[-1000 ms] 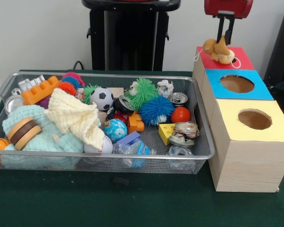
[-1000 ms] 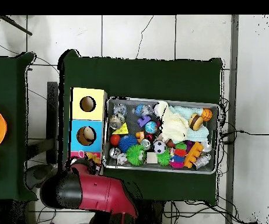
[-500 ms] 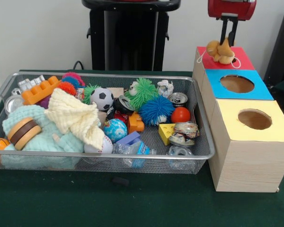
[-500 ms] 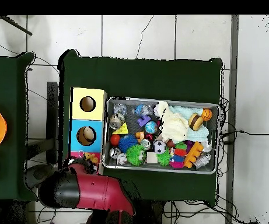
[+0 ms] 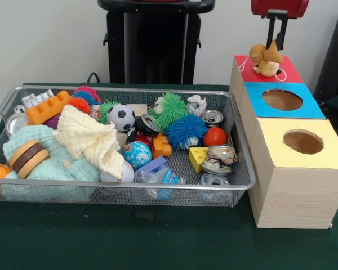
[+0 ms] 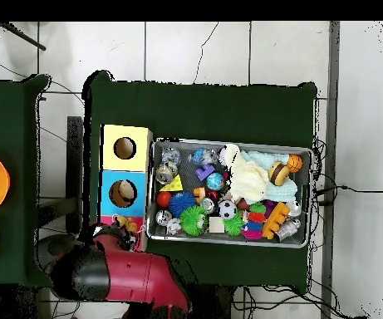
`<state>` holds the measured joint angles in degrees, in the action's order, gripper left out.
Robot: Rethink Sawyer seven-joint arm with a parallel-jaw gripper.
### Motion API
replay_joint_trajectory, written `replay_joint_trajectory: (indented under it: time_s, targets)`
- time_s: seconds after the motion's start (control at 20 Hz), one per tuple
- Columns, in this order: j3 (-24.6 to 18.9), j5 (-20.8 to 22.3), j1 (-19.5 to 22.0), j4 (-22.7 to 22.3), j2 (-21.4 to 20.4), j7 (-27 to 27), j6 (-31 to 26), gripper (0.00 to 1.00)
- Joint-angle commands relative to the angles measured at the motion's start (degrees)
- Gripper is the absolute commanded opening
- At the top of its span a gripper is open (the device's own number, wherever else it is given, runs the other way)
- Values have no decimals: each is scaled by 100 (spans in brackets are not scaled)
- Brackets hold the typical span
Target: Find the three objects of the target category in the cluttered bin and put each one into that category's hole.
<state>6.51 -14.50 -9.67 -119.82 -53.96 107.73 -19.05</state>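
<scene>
Right now your gripper [image 5: 276, 40] is pinching a tan plush animal [image 5: 265, 58] above the red-topped box [image 5: 288, 70], well clear of the wire bin [image 5: 243, 152] on the table [image 5: 158, 242], and I'm judging that releasing off-centre risks it snagging on the top instead of dropping through.

A plain pale wall [image 5: 50, 39] rises behind the green table [image 5: 158, 247]. Around that table lies a white tiled floor [image 6: 198, 50] with dark cables [image 6: 344, 189] trailing beside it; another green table [image 6: 12, 108] stands alongside.
</scene>
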Motion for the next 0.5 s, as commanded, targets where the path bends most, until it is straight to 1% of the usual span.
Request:
replay_joint_trajectory:
  time_s: [0.05, 0.15, 0.35, 0.5]
  targets:
    - [-608, -41, 190, -433, -5, 851, 411, 0]
    - [-672, -1, 238, -503, 91, 875, 630, 0]
    - [-743, 58, 208, -764, 149, 1009, 973, 0]
    - [-865, 129, 290, -865, 339, 1049, 1316, 0]
